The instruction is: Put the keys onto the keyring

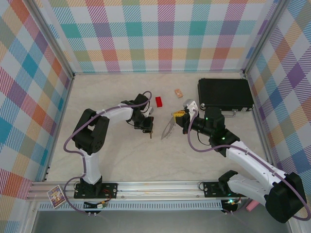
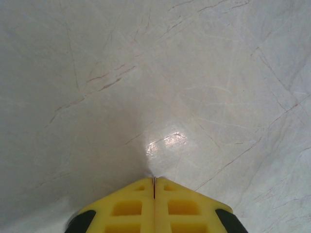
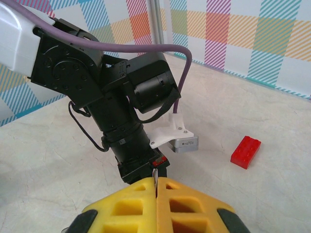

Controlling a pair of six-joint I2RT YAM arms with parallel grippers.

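Nearest us, the right gripper (image 3: 155, 189) has its jaws closed on the grey keyring (image 1: 167, 129), held edge-up above the counter (image 1: 121, 160). Facing it, the left gripper (image 2: 154, 190) is pressed shut, seemingly pinching the tiny key (image 1: 150, 134). We worry the floppy ring may sag or twist, so the key misses its loop and drops.

Thin grey keyring (image 1: 166, 129) standing tilted on edge just right of centre frame, with what looks like a tiny dark key (image 1: 150, 135) just left.
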